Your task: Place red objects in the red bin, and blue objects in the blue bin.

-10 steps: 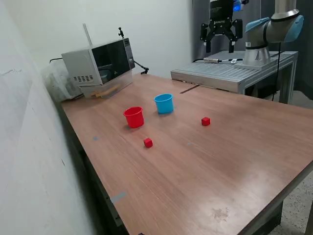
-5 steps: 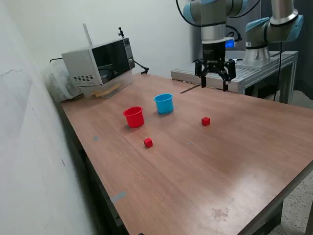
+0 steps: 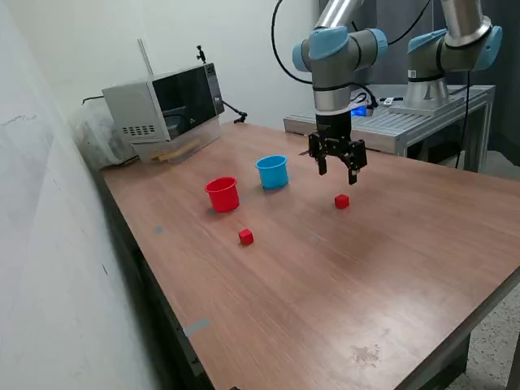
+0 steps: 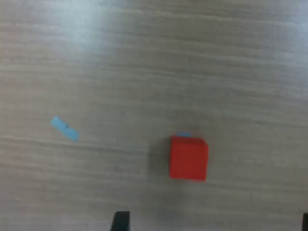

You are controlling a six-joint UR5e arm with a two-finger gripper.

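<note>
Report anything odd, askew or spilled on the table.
Nothing is spilled or tipped. The red bin and blue bin stand upright, and two red cubes lie apart on the table. No blue cubes are in view.

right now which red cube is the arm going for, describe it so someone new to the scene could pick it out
Start at the wooden table and find the light blue cup near its middle. Toward the exterior view's right of that cup, the open claw hangs just above one small red cube. The other red cube sits alone in front of the red cup, with nothing over it.
</note>
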